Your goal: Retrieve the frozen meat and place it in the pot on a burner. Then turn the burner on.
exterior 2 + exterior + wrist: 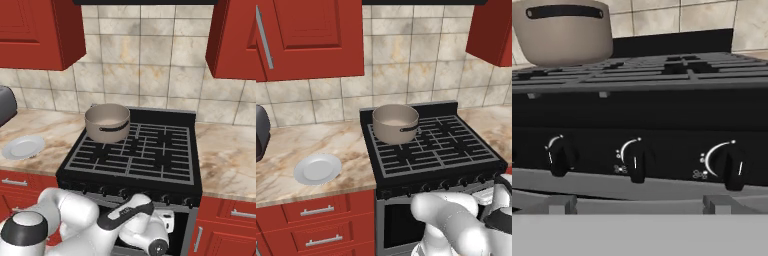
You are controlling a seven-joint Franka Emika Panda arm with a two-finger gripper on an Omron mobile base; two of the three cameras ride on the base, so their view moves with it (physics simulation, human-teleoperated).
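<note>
The gripper (167,220) hangs low at the stove front, jaws wide, empty, facing the knobs (635,165). Above and left of it, the pot (395,123) sits on a rear burner (587,65) — turning the wrong knob would light another. Marble counter (316,145), red cabinets (311,37) — plate (317,168) aside.

You have a round white plate (317,168) lying flat near the desk's (316,137) front edge, left of the stove (456,155). A dark appliance (260,131) sits at the desk's far left edge. Several black knobs (635,162) line the stove's front panel.
</note>
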